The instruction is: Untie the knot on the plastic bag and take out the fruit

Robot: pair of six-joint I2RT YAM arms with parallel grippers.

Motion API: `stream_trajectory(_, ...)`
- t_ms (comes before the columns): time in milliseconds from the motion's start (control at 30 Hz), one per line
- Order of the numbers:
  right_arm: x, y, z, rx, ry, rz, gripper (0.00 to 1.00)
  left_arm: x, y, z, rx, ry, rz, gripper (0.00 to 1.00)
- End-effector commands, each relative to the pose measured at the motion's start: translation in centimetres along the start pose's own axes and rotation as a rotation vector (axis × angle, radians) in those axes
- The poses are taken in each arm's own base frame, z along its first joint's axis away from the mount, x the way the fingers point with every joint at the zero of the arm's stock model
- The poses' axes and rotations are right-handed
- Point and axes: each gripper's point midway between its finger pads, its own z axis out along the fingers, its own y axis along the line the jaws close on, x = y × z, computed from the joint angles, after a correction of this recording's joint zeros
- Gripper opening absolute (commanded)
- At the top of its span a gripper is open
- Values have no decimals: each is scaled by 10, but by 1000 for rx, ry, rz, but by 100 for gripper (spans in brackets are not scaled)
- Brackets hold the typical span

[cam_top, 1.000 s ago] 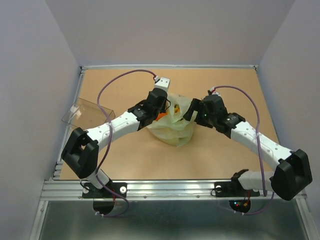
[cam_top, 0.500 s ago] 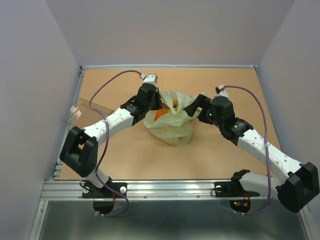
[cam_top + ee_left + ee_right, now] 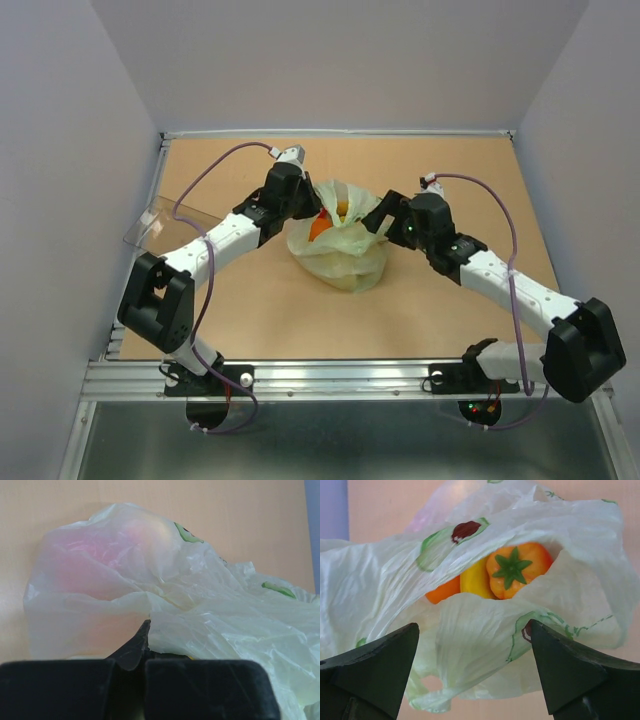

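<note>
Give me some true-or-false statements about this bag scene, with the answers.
1. The right gripper is open. True.
2. All the fruit lies out on the table. False: it sits inside the plastic bag.
3. The left gripper is shut on the bag's film. True.
4. The clear box is at the table's right edge. False: it is at the left edge.
5. An orange fruit with a green top shows through the bag's mouth. True.
</note>
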Motion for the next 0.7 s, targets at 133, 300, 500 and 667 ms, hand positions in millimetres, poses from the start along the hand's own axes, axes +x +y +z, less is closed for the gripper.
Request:
stream_trajectory(133, 31, -10, 18, 59, 78, 29, 79, -31, -15, -13, 38, -91, -23, 0)
stream_trajectory(300, 66, -44, 5, 118, 157, 16, 4, -47, 9, -2, -6, -125, -94, 0)
stream_trajectory(500, 119, -88, -30, 204, 348, -36, 1, -82, 51, 17, -62, -177, -227, 0)
stream_trajectory(667, 143, -104, -48, 225, 428, -57, 1, -75, 58, 44, -54, -115, -248, 0)
